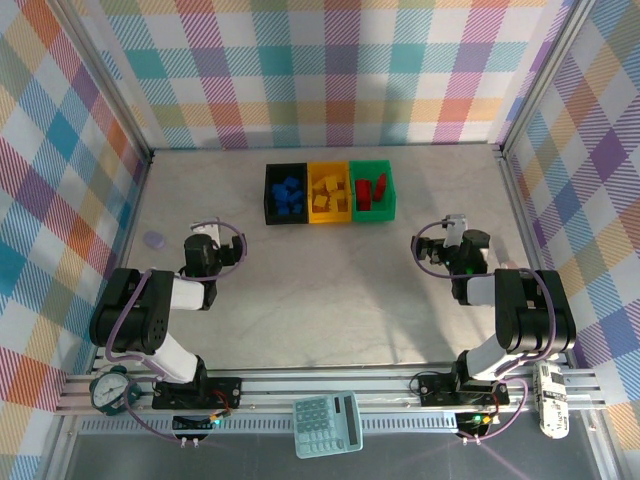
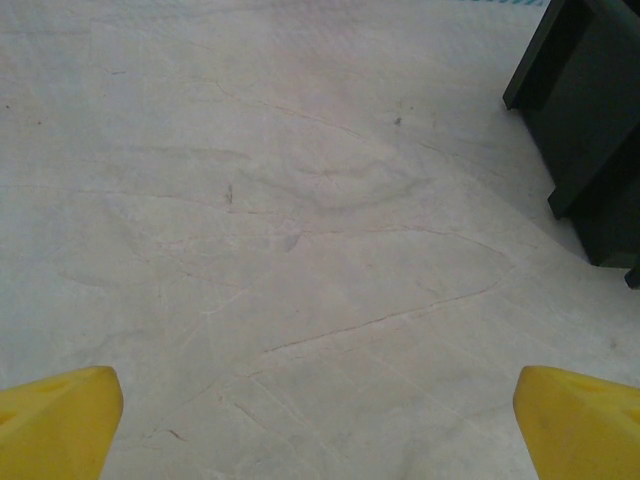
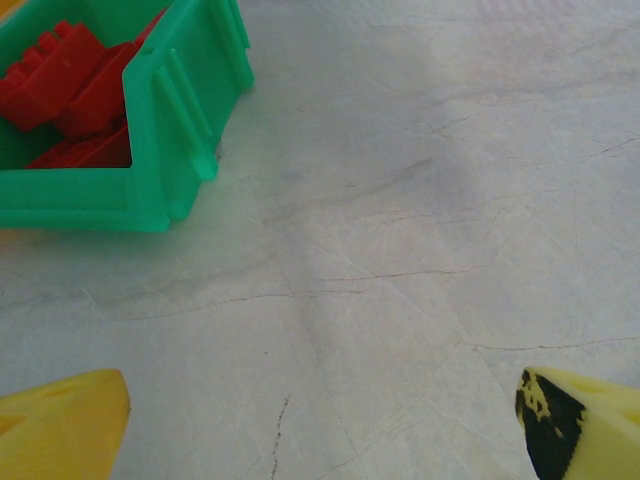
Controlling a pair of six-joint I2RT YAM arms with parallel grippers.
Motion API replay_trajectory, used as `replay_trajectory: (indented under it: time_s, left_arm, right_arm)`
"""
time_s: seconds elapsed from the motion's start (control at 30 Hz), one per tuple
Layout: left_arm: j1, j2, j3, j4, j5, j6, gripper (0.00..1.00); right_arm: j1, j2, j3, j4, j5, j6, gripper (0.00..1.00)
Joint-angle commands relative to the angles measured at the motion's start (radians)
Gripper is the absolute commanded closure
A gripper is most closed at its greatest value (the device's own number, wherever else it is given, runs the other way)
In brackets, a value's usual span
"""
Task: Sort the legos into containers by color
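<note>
You have plaid walls around a pale, scuffed bench. The row of bins sits far-centre, its long axis running left to right: black, yellow, green. They hold blue bricks, yellow bricks and red bricks in that order. Your left hand and right hand are spread wide, empty.

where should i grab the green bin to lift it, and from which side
On the green bin, probably the right end wall, from above with the right gripper, one finger inside, one outside. That wall stands free and upright, the top is open, and the yellow bin adjoins its left.
</note>
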Motion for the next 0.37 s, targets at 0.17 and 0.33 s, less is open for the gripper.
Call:
replay_trajectory:
  time_s: [0.17, 0.33]
  left_arm:
    - [-0.003, -0.008, 0.017, 0.011, -0.009, 0.011, 0.0]
    - [-0.003, -0.008, 0.017, 0.01, -0.009, 0.011, 0.0]
  right_arm:
    - [0.01, -0.015, 0.02, 0.032, 0.006, -0.017, 0.01]
    - [0.012, -0.017, 0.019, 0.036, 0.006, -0.016, 0.01]
